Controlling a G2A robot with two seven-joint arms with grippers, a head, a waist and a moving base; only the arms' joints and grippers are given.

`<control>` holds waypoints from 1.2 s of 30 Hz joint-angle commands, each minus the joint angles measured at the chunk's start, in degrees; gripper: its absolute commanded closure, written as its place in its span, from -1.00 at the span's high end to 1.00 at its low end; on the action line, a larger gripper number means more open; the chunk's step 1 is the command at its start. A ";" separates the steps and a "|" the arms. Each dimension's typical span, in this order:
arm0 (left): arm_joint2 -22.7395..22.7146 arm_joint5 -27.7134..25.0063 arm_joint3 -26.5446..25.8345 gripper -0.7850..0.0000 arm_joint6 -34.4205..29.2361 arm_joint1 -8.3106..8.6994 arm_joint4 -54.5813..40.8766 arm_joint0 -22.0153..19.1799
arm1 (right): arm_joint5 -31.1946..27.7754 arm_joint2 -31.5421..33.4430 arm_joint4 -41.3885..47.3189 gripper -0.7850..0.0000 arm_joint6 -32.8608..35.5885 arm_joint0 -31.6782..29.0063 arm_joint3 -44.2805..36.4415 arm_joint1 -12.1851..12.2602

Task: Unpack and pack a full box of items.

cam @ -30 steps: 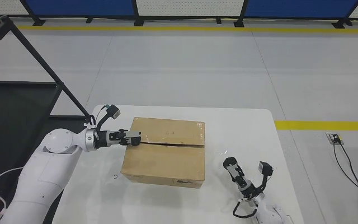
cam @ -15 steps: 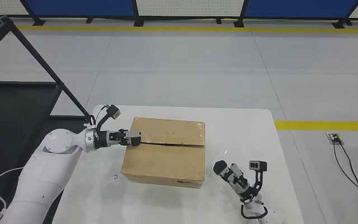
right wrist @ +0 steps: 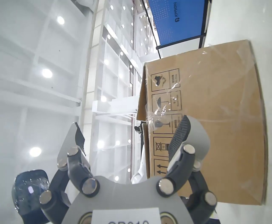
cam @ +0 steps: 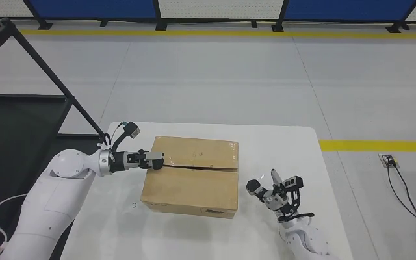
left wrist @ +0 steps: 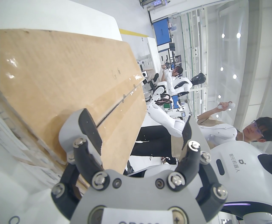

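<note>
Top view: left hand (cam: 158,160) at box (cam: 195,179)

In the foreground the left gripper (left wrist: 137,117) stands with its fingers spread wide. One dark pad (left wrist: 90,127) lies over the near end of the closed cardboard box (left wrist: 63,70), right at its taped centre seam (left wrist: 119,105). The other finger (left wrist: 188,132) hangs clear beyond the box's edge. A small ring (left wrist: 13,220) lies on the white table (left wrist: 63,14).
</note>
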 commanded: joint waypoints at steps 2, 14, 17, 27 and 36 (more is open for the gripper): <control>0.00 0.00 0.00 1.00 0.00 0.00 0.00 0.00 | 5.98 0.25 1.42 1.00 1.29 0.95 1.93 0.06; 0.00 0.00 0.00 1.00 0.00 0.00 0.00 0.00 | 9.39 -1.25 5.61 1.00 4.19 5.10 8.12 -1.32; 0.00 0.00 0.00 1.00 0.00 0.00 0.00 0.00 | 10.31 -2.07 7.05 1.00 5.08 6.65 10.49 -1.91; 0.00 0.00 0.00 1.00 0.00 0.00 0.00 0.00 | 8.23 -4.24 11.28 1.00 8.00 11.10 17.68 -4.13; 0.00 0.00 0.00 1.00 0.00 0.00 0.00 0.00 | -4.67 -3.56 16.50 1.00 10.52 11.38 20.70 -6.18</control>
